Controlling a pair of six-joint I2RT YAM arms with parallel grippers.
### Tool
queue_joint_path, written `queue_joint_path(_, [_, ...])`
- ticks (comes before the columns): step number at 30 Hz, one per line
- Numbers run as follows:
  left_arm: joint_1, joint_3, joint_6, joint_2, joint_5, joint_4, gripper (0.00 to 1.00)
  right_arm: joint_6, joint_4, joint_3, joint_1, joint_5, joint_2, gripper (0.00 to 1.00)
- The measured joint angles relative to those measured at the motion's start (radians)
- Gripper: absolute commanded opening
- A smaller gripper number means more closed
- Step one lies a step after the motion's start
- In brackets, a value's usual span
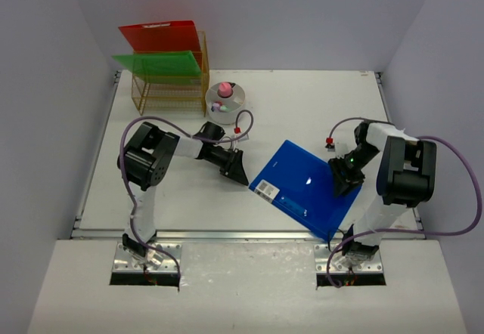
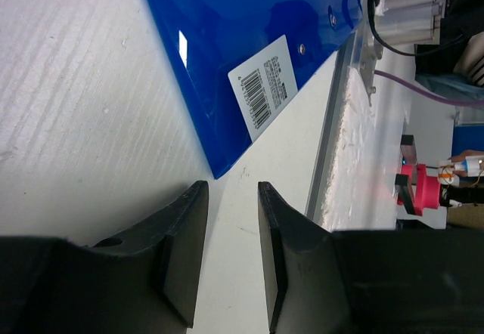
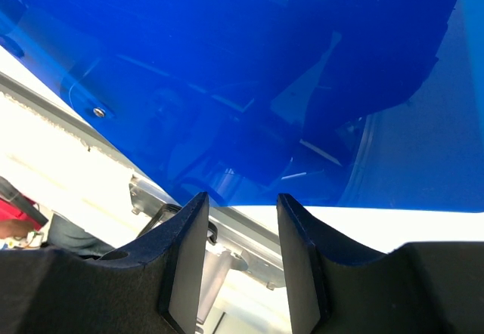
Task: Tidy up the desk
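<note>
The white desk [image 1: 302, 107] holds a glossy blue folder [image 1: 302, 190] lying flat at the front right, one corner reaching the metal rail [image 1: 227, 233]. It has a barcode label [image 1: 265, 190]. My left gripper [image 1: 240, 174] is open and empty, low over the desk just left of the folder. In the left wrist view the gripper [image 2: 231, 190] faces the folder's near corner [image 2: 219, 169], with the label [image 2: 265, 88] beyond. My right gripper [image 1: 342, 183] is open at the folder's right edge. In the right wrist view the gripper [image 3: 240, 198] has the folder's edge [image 3: 302, 122] just past its tips.
A gold wire rack [image 1: 170, 92] at the back left holds a red folder [image 1: 162, 35] and a green folder [image 1: 159, 63]. A round silver dish with a pink ball [image 1: 225, 96] stands beside it. Pale walls enclose the desk on three sides.
</note>
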Motion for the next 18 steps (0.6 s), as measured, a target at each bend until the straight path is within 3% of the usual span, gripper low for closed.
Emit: queue_joint_path(18, [0.000,0.083,-0.002,0.083,0.061,-0.018,0.29,0.000,0.000,0.000,0.000,0.000,0.017,0.42])
